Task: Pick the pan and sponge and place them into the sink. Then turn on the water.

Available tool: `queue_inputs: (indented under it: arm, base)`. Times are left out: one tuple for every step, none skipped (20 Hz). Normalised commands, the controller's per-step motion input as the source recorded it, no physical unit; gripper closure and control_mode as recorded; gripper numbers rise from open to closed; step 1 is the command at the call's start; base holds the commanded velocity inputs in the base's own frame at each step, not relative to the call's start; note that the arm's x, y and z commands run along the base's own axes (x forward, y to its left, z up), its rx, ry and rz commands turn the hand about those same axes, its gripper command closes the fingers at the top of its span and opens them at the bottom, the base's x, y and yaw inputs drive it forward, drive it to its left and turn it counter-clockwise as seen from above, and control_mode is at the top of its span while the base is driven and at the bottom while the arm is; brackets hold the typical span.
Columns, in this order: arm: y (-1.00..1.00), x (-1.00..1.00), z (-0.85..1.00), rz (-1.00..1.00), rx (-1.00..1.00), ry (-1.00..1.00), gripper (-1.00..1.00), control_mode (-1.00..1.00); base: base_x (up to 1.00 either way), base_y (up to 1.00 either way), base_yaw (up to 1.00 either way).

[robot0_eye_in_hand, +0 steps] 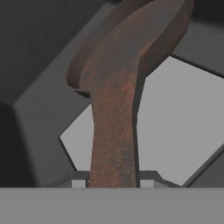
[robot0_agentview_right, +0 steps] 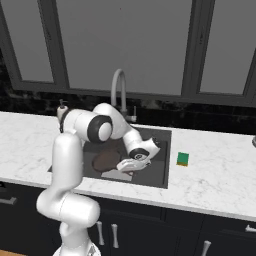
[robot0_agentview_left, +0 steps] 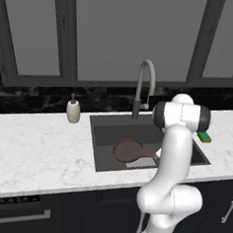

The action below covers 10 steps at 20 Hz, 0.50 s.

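The dark-brown pan [robot0_agentview_left: 128, 150] [robot0_agentview_right: 105, 161] is low inside the dark-grey sink [robot0_agentview_left: 99, 137] [robot0_agentview_right: 159, 150], over the lighter square on its floor. My gripper [robot0_agentview_right: 131, 167] reaches down into the basin and is shut on the pan's handle. In the hand view the handle [robot0_eye_in_hand: 114, 144] runs up from between my fingertips [robot0_eye_in_hand: 148, 178] to the pan's bowl [robot0_eye_in_hand: 131, 52]. The green sponge [robot0_agentview_left: 204, 137] [robot0_agentview_right: 183, 159] lies flat on the counter just right of the sink, apart from my gripper. No water runs from the arched faucet [robot0_agentview_left: 143, 81] [robot0_agentview_right: 119, 90].
A beige soap dispenser [robot0_agentview_left: 73, 110] [robot0_agentview_right: 62, 111] stands on the white marble counter [robot0_agentview_left: 37, 147] left of the sink. Dark windows and a black backsplash rise behind the faucet. Dark cabinets lie below the counter's front edge.
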Motion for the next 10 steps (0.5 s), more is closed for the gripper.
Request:
queue_inputs:
  arm:
    - [0.0, 0.39, -0.34, 0.0, 0.0, 0.0, 1.0, -1.0]
    - [0.0, 0.36, -0.35, 0.0, 0.0, 0.0, 1.0, -1.0]
    - [0.0, 0.39, -0.31, 0.0, 0.0, 0.0, 1.0, -1.0]
    - [0.0, 0.41, -0.29, 0.0, 0.0, 0.0, 1.0, -1.0]
    - [0.0, 0.41, -0.27, 0.0, 0.0, 0.0, 1.0, -1.0]
    - [0.0, 0.37, -0.26, 0.0, 0.0, 0.0, 1.0, -1.0]
    - [0.0, 0.37, -0.27, 0.0, 0.0, 0.0, 1.0, -1.0]
    - [0.0, 0.37, -0.26, 0.0, 0.0, 0.0, 1.0, -1.0]
    - [0.0, 0.37, -0.25, 0.0, 0.0, 0.0, 1.0, -1.0]
    - [0.0, 0.37, -0.24, 0.0, 0.0, 0.0, 1.0, -1.0]
  base:
    - [0.0, 0.0, 0.0]
    - [0.0, 0.0, 0.0]
    - [0.0, 0.0, 0.0]
    - [0.0, 0.0, 0.0]
    - [0.0, 0.0, 0.0]
    - [0.0, 0.0, 0.0]
    - [0.0, 0.0, 0.0]
    - [0.0, 0.0, 0.0]
    - [0.0, 0.0, 0.0]
    - [0.0, 0.0, 0.0]
